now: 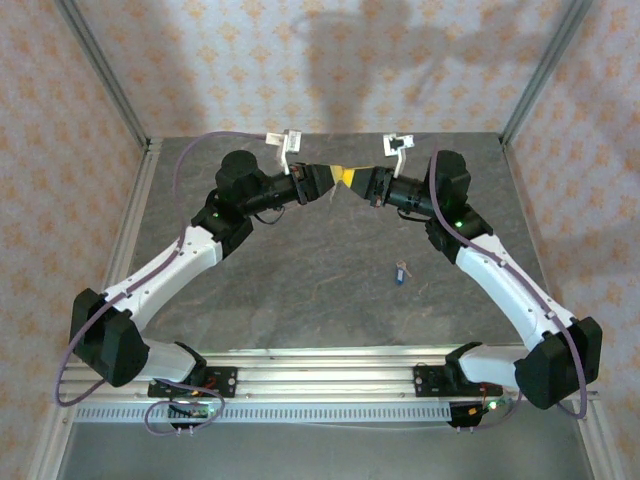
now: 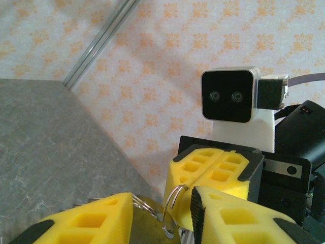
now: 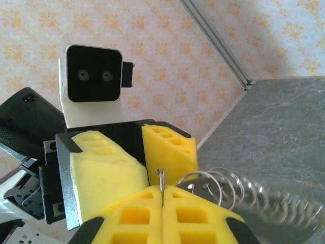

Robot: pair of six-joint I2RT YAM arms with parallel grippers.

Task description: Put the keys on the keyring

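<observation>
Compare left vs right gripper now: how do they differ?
The left gripper has its pads apart; the right gripper has them pressed shut. Left has the keyring in its gap, grip unclear; right pinches a thin wire of it. Both: yellow foam pads, tip to tip above the table.

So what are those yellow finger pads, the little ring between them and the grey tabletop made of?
Finger pads: likely soft foam or rubber; matte yellow, moulded square pockets.
Keyring: metal wire, probably steel; thin, silvery, glinting loops.
Tabletop: stone-look grey with mottled veins, matte; real slate or a printed sheet, I can't tell.
</observation>
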